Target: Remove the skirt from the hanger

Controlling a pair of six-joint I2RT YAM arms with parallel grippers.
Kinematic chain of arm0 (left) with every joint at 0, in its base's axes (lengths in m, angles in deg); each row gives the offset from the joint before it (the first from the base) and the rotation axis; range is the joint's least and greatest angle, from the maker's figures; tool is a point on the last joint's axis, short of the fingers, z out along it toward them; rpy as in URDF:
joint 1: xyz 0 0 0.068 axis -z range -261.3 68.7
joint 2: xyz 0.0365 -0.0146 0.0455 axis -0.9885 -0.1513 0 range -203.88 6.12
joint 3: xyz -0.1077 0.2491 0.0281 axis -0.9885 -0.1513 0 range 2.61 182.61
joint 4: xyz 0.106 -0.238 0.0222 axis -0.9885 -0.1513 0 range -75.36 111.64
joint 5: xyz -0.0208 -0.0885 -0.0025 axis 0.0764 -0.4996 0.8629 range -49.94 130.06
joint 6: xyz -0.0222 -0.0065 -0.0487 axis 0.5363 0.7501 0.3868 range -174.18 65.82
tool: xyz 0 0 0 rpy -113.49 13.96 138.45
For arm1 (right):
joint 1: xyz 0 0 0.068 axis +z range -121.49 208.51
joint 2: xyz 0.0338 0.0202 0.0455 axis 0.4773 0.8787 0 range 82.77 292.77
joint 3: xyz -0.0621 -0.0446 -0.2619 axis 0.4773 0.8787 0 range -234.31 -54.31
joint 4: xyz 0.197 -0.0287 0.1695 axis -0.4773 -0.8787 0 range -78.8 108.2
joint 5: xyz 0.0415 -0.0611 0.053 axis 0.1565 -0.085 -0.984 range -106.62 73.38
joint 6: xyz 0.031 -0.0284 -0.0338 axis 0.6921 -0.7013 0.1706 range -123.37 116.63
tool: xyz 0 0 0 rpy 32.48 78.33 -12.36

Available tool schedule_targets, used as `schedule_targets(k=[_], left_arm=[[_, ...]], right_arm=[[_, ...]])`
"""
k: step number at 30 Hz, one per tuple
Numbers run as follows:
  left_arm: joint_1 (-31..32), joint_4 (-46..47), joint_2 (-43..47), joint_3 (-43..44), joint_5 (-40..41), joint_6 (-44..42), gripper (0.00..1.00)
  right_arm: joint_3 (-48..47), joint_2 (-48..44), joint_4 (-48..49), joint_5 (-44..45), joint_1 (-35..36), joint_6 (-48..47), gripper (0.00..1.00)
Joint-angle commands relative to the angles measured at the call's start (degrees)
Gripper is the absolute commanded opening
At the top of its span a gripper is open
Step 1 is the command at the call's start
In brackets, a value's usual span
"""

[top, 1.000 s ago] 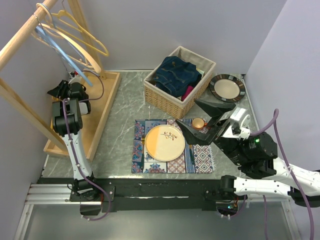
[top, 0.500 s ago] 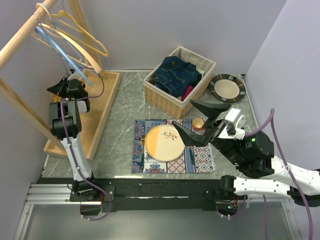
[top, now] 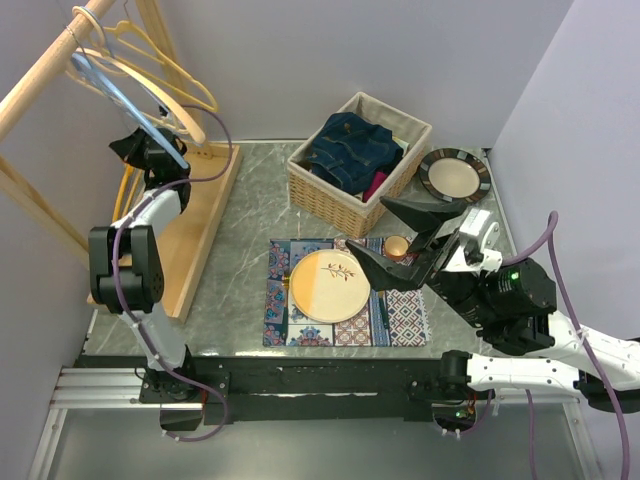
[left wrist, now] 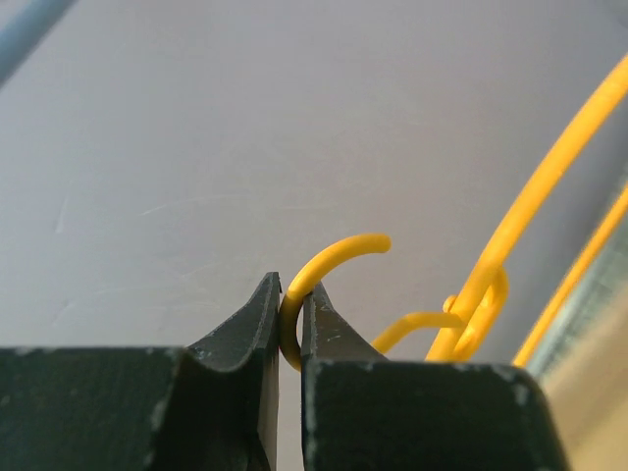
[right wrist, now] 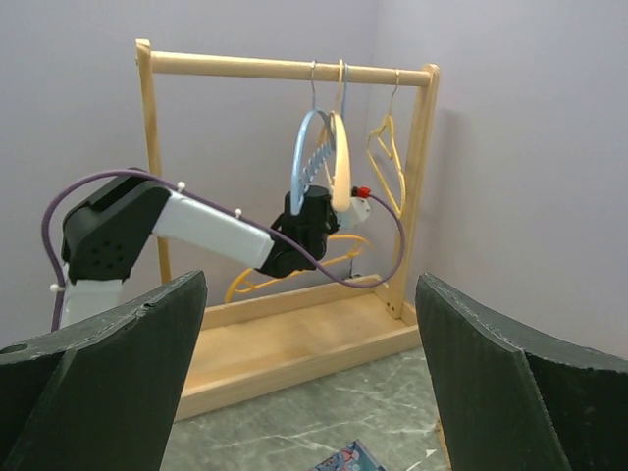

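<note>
left gripper (left wrist: 290,299), upper left of the top view, clamped on the hook of the bare yellow hanger (left wrist: 334,257), which arches up and right; skirt (top: 352,150) apparently lies in the basket (top: 322,198), upper centre, nearer the fully spread, empty right gripper (right wrist: 314,388); 1 s earlier the left gripper sat lower in frame

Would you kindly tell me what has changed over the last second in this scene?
The left gripper rose and reached farther back toward the rack, its arm stretching out; it is pinched on the yellow hanger hook. The right gripper barely shifted, jaws open; the basket is unmoved.
</note>
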Motion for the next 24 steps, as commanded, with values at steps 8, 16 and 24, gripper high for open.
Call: schedule_targets(k=[8,16,24], left_arm=[[9.81,-44.85,15.06,0.53,-9.88,22.44,0.01],[15.61,-54.16,26.92,-5.20,-13.82,32.37,0.01],[20.27,-71.89,30.45,-0.28,-14.80,44.67,0.01]], right_arm=[[-3.95,4.88,-0.10,11.06,-0.25,8.84,0.95],[-8.70,11.74,-4.76,13.96,-0.34,14.38,0.94],[-6.25,13.06,-7.31,15.01,-0.17,26.85,0.93]])
